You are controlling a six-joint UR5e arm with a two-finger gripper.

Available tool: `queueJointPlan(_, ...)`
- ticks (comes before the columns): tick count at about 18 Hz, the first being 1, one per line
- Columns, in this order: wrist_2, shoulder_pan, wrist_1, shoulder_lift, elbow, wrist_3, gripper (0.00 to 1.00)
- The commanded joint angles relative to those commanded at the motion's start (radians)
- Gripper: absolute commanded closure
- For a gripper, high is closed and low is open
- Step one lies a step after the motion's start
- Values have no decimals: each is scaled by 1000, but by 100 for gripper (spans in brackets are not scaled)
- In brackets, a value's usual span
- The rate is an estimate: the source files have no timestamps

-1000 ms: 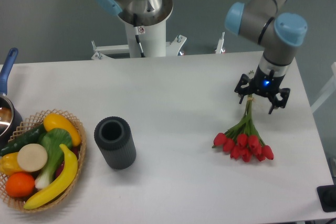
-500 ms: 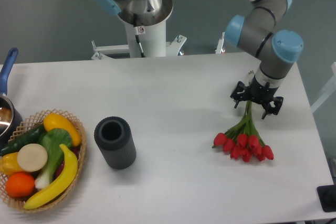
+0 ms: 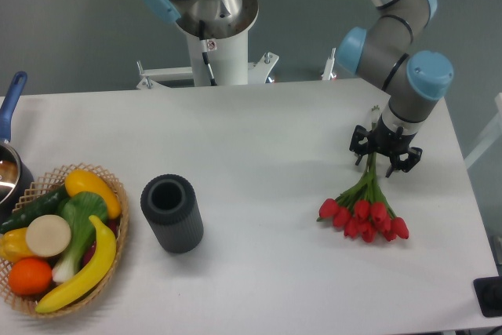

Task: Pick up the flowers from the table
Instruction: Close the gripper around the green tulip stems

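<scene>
Left edge: pan point(image 3: 9, 154) is cut off by the frame, only the blue handle and part of the rim show. Next to it the wicker basket point(image 3: 118, 202) of fruit and veg. None of that matters for the grasp.

Centre-left: dark ribbed cylinder point(image 3: 172, 213), upright, open top, well apart from the target.

Right side, the bit that counts: the flowers point(image 3: 365, 208) lie flat on the table point(image 3: 259, 147), near its right edge. Long axis runs roughly top-to-bottom in view, slightly tilted: red heads fan out at the near end, stems converge upward toward the far end.

The pincer point(image 3: 383, 153) sits directly over that upper stem end, so the target is under it and extends toward the camera from there. Fingers look spread, dark tips either side of the stem bundle, nothing pinched yet by my read. The finger line looks roughly across the stems, which is what a close needs.

Hard to make out:
- whether the tips touch the table or hover just above, no height cue from this angle
- whether the stems are centred between the fingers or biased to one side

Judgement: descend/close on stems is next; thin stems could slip out if off-centre.
</scene>
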Motion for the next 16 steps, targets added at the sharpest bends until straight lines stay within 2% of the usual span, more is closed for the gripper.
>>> queueJointPlan(4, 0, 2, -3, 5, 0, 0, 65)
queueJointPlan(6, -2, 2, -11, 6, 2, 0, 67)
queueJointPlan(16, -9, 2, -21, 47, 23, 2, 73)
